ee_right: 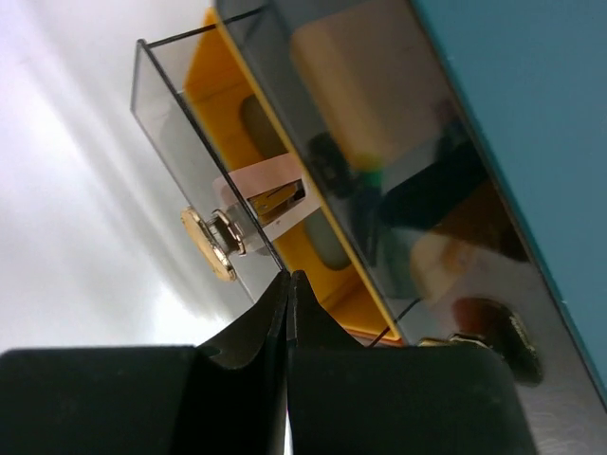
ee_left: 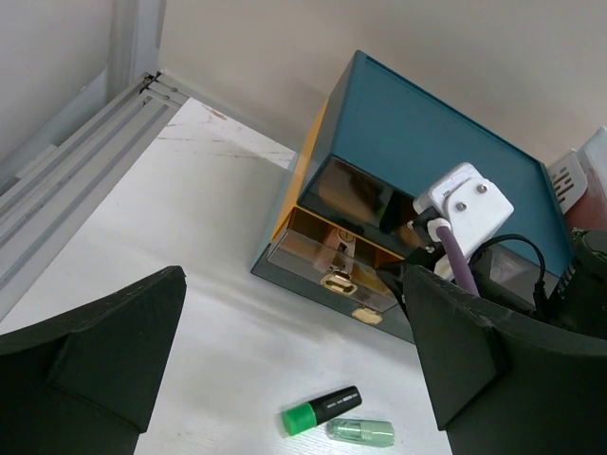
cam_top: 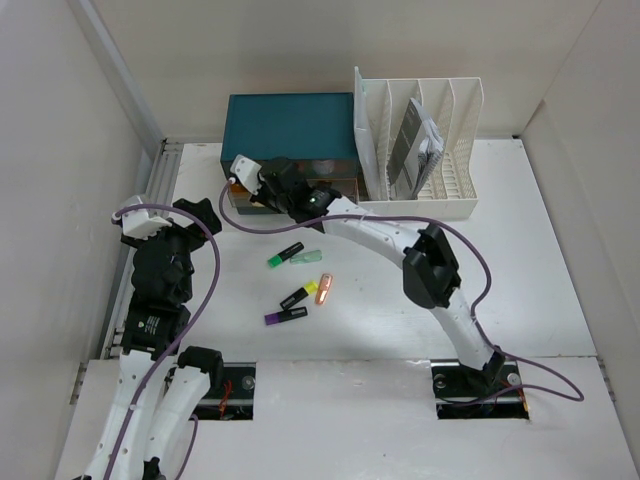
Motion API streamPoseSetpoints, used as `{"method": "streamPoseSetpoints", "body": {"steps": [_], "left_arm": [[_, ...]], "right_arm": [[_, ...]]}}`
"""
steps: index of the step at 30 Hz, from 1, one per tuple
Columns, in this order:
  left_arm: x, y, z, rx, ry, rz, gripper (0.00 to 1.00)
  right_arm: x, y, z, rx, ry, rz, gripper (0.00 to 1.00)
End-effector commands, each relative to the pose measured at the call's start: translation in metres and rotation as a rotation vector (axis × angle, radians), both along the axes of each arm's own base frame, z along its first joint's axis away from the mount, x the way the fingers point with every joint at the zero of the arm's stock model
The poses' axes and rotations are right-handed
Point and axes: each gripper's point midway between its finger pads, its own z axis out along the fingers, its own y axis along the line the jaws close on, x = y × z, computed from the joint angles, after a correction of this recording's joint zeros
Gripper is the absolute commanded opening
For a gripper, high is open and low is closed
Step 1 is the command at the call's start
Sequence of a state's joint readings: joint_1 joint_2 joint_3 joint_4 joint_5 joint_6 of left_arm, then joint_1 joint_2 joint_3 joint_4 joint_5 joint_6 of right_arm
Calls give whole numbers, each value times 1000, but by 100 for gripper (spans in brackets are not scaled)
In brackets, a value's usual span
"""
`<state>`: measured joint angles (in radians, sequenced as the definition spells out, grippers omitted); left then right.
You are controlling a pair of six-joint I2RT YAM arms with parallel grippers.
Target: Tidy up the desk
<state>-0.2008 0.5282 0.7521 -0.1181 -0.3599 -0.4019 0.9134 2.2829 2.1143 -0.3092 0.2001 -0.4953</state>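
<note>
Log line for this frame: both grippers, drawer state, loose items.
left gripper open, idle | right gripper shut, tips at lower drawer front | drawer partly out | five highlighters loose on desk

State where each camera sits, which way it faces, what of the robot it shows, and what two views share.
Top external: above, behind the bases, looking down on the desk; left arm and right arm show.
Left wrist: on the left arm, facing the teal drawer box; open left gripper shows.
Right wrist: against the box's lower drawer; shut right gripper shows.
Shared: every view shows the box.
</note>
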Motion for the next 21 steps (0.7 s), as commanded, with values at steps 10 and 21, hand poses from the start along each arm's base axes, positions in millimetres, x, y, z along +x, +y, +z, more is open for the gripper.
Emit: {"method": "streamPoseSetpoints", "body": {"steps": [10, 21], "left_arm": [[1, 3, 6, -3, -28, 14, 97], [1, 3, 6, -3, -28, 14, 97]], "right_arm": [[51, -40, -28, -71, -64, -226, 0], [61, -51, -30, -85, -91, -277, 0]]}}
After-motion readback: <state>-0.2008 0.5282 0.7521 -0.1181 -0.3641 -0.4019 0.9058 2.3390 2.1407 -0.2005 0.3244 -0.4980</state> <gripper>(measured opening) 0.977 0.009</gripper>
